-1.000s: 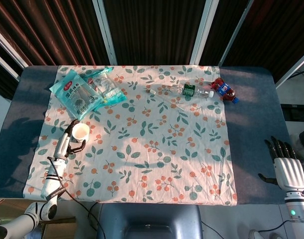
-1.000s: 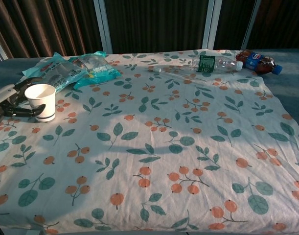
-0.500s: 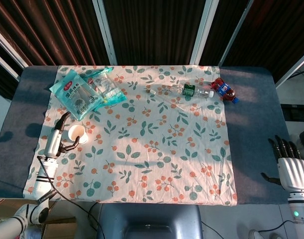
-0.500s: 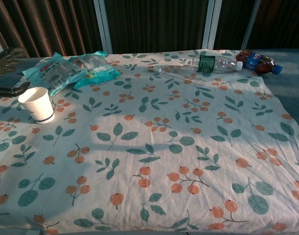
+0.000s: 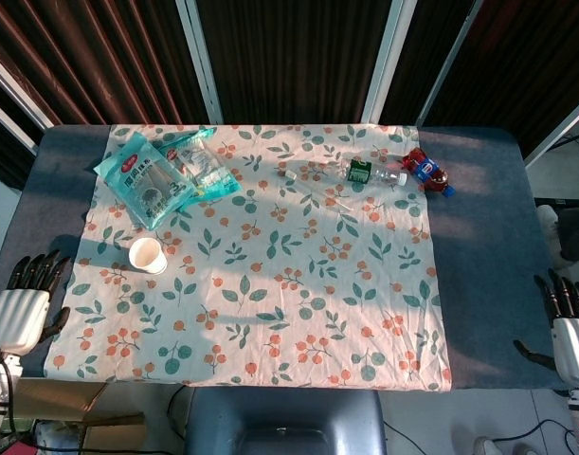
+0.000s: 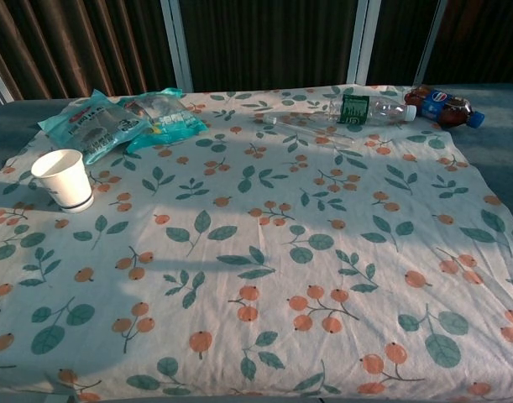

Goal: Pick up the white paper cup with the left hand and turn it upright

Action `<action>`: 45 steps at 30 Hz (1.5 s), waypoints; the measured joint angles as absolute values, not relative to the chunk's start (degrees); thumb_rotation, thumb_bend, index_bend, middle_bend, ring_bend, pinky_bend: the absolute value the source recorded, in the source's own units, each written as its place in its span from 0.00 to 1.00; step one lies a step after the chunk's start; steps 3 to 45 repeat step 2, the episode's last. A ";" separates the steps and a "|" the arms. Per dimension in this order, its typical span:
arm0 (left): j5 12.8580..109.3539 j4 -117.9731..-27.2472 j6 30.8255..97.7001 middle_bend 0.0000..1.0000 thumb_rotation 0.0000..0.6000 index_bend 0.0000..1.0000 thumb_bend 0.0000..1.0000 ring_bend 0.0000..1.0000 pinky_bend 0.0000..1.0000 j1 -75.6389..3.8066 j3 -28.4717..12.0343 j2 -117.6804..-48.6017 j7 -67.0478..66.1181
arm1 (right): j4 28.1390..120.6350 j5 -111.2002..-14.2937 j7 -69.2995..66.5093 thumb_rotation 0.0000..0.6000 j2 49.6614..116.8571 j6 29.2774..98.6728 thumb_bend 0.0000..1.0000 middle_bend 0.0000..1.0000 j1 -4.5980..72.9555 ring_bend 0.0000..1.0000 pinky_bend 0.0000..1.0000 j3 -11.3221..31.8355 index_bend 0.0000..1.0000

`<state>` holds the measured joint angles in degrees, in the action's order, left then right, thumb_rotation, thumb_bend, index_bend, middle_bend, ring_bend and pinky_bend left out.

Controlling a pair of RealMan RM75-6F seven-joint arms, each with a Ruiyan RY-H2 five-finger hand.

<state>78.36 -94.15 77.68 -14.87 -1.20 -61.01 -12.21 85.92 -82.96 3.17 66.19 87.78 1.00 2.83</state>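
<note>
The white paper cup (image 5: 148, 255) stands upright, mouth up, on the floral cloth near its left edge; the chest view shows the cup (image 6: 64, 179) at the far left. My left hand (image 5: 22, 304) hovers off the cloth's left edge, well to the left of and nearer than the cup, fingers apart and holding nothing. My right hand (image 5: 572, 327) hangs at the table's right edge, open and empty. Neither hand shows in the chest view.
Two snack bags (image 5: 163, 173) lie at the back left, just behind the cup. A clear water bottle (image 5: 355, 172) and a cola bottle (image 5: 428, 172) lie on their sides at the back right. The floral cloth (image 5: 270, 284) covers the grey table.
My left hand let go of the upright cup and pulled back toward the near left, off the cloth. The right hand drifted slightly down and right.
</note>
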 measured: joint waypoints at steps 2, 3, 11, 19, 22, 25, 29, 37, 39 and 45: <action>78.22 -94.38 78.67 0.00 1.00 0.00 0.38 0.00 0.00 -12.82 0.05 -60.57 -13.09 | 85.93 -83.09 3.10 1.00 66.26 87.74 0.00 0.00 0.94 0.00 0.00 2.80 0.00; 78.22 -94.38 78.67 0.00 1.00 0.00 0.38 0.00 0.00 -12.82 0.05 -60.57 -13.09 | 85.93 -83.09 3.10 1.00 66.26 87.74 0.00 0.00 0.94 0.00 0.00 2.80 0.00; 78.22 -94.38 78.67 0.00 1.00 0.00 0.38 0.00 0.00 -12.82 0.05 -60.57 -13.09 | 85.93 -83.09 3.10 1.00 66.26 87.74 0.00 0.00 0.94 0.00 0.00 2.80 0.00; 78.22 -94.38 78.67 0.00 1.00 0.00 0.38 0.00 0.00 -12.82 0.05 -60.57 -13.09 | 85.93 -83.09 3.10 1.00 66.26 87.74 0.00 0.00 0.94 0.00 0.00 2.80 0.00; 78.22 -94.38 78.67 0.00 1.00 0.00 0.38 0.00 0.00 -12.82 0.05 -60.57 -13.09 | 85.93 -83.09 3.10 1.00 66.26 87.74 0.00 0.00 0.94 0.00 0.00 2.80 0.00; 78.22 -94.38 78.67 0.00 1.00 0.00 0.38 0.00 0.00 -12.82 0.05 -60.57 -13.09 | 85.93 -83.09 3.10 1.00 66.26 87.74 0.00 0.00 0.94 0.00 0.00 2.80 0.00; 78.22 -94.38 78.67 0.00 1.00 0.00 0.38 0.00 0.00 -12.82 0.05 -60.57 -13.09 | 85.93 -83.09 3.10 1.00 66.26 87.74 0.00 0.00 0.94 0.00 0.00 2.80 0.00; 78.22 -94.38 78.67 0.00 1.00 0.00 0.38 0.00 0.00 -12.82 0.05 -60.57 -13.09 | 85.93 -83.09 3.10 1.00 66.26 87.74 0.00 0.00 0.94 0.00 0.00 2.80 0.00; 78.22 -94.38 78.67 0.00 1.00 0.00 0.38 0.00 0.00 -12.82 0.05 -60.57 -13.09 | 85.93 -83.09 3.10 1.00 66.26 87.74 0.00 0.00 0.94 0.00 0.00 2.80 0.00; 78.22 -94.38 78.67 0.00 1.00 0.00 0.38 0.00 0.00 -12.82 0.05 -60.57 -13.09 | 85.93 -83.09 3.10 1.00 66.26 87.74 0.00 0.00 0.94 0.00 0.00 2.80 0.00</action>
